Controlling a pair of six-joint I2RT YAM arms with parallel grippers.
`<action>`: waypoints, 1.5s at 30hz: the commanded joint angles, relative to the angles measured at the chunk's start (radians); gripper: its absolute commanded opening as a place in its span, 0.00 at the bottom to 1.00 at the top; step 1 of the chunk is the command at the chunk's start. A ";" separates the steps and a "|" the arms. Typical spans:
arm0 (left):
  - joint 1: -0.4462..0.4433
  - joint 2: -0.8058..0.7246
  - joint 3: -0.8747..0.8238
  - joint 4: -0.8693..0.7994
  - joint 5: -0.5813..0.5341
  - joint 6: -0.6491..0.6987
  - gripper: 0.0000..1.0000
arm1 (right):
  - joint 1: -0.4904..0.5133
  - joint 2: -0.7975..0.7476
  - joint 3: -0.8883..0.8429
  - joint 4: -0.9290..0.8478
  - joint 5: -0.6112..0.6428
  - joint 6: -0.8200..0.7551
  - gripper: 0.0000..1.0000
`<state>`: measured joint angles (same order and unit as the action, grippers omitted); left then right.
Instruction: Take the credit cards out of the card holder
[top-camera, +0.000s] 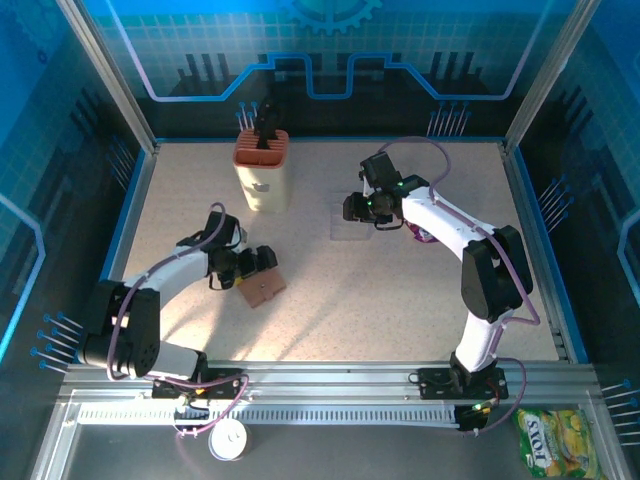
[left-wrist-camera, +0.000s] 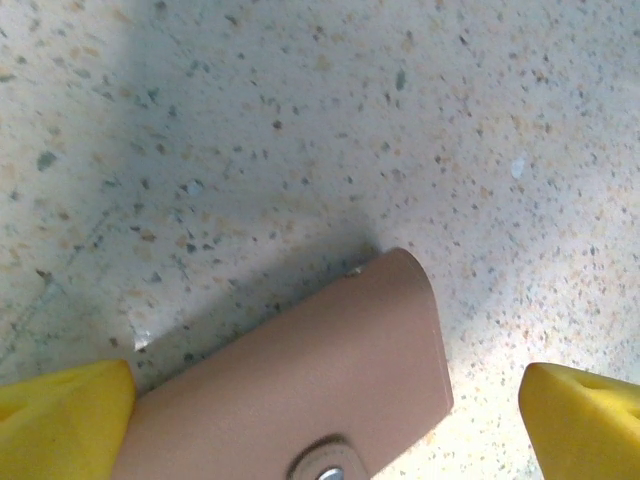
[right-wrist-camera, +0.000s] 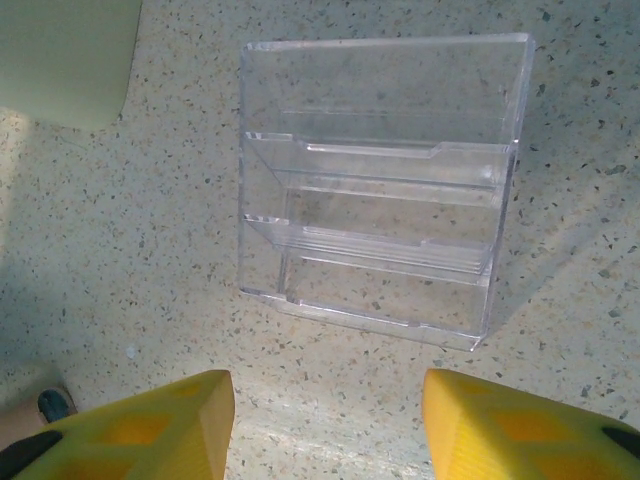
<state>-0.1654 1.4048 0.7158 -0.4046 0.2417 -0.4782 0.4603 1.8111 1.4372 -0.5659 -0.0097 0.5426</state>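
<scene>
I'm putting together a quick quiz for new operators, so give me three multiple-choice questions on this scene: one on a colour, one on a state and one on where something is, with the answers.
1. The card holder is: A) brown; B) teal; C) purple.
2. The left pincer is: A) shut on a card; B) open, with a finger on each side of the card holder; C) shut with nothing in it.
3. The clear tray lies: A) on top of the card holder; B) between the left pincer's fingers; C) on the table below the right pincer.

Answers:
1 A: the left wrist view shows its tan-brown outer face.
2 B: the yellow fingertips stand wide apart, flanking it.
3 C: the right wrist view looks down on it just ahead of that pincer.
</scene>
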 joint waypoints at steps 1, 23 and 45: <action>-0.040 -0.053 -0.031 -0.051 0.017 -0.051 0.99 | 0.018 -0.028 0.009 0.009 -0.024 -0.001 0.54; -0.270 0.010 0.133 -0.296 -0.245 -0.149 0.98 | 0.012 -0.036 -0.025 0.029 -0.039 -0.001 0.56; -0.409 0.287 0.303 -0.391 -0.350 -0.186 0.98 | -0.025 -0.097 -0.066 0.026 -0.036 -0.012 0.58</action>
<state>-0.5659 1.6768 0.9924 -0.7582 -0.0937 -0.6544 0.4480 1.7428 1.3888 -0.5381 -0.0349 0.5385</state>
